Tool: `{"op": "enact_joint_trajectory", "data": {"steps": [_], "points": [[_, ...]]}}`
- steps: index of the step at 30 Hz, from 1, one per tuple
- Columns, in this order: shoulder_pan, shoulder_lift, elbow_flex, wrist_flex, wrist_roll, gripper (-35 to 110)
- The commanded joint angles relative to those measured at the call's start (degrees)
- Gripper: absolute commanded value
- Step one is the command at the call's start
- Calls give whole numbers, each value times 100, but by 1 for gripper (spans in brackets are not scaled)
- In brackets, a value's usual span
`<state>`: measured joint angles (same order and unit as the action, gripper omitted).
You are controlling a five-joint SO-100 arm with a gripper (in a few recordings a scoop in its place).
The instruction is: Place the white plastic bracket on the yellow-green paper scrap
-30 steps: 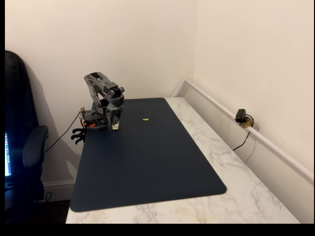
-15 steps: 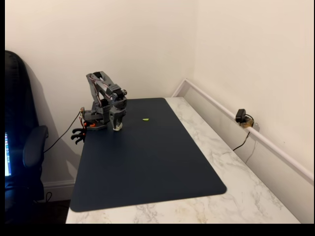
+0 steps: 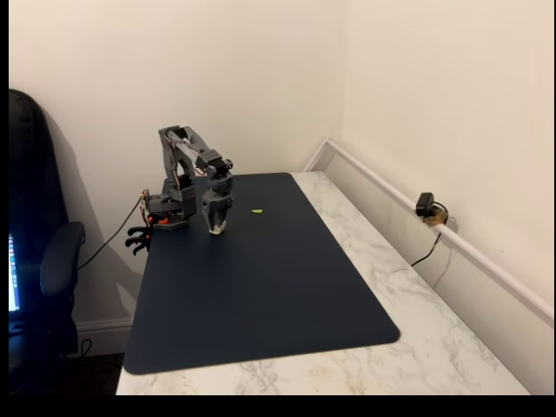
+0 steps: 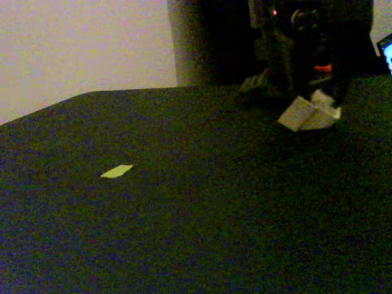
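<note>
The white plastic bracket (image 3: 217, 229) (image 4: 309, 114) hangs at the tip of my grey gripper (image 3: 216, 226) (image 4: 311, 97), which points down and is shut on it. It sits low over the dark mat, and I cannot tell whether it touches. The yellow-green paper scrap (image 3: 257, 211) (image 4: 117, 171) lies flat on the mat. In a fixed view it is a short way right of the gripper and slightly farther back. In another fixed view it is well to the left of the bracket and nearer the camera.
A dark blue mat (image 3: 261, 287) covers much of the marble table (image 3: 417, 313). The arm's base (image 3: 165, 217) stands at the mat's back left corner. A small camera (image 3: 426, 207) sits by the right wall. A dark chair (image 3: 43, 261) stands left of the table.
The arm has stretched out, and the gripper has carried the bracket rightward across the mat, closer to the paper scrap.
</note>
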<state>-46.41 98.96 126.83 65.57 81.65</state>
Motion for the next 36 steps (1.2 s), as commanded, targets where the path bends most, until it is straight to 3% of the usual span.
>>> {"op": "enact_joint_trajectory", "data": {"steps": [1,13,21,36], "points": [[-141,79,-360,105,-62,0],[-255,668,-571,316,-721,0],[18,817,-1266,510,-2145,0],[2373,589,-3006,949,-4377,0]]}}
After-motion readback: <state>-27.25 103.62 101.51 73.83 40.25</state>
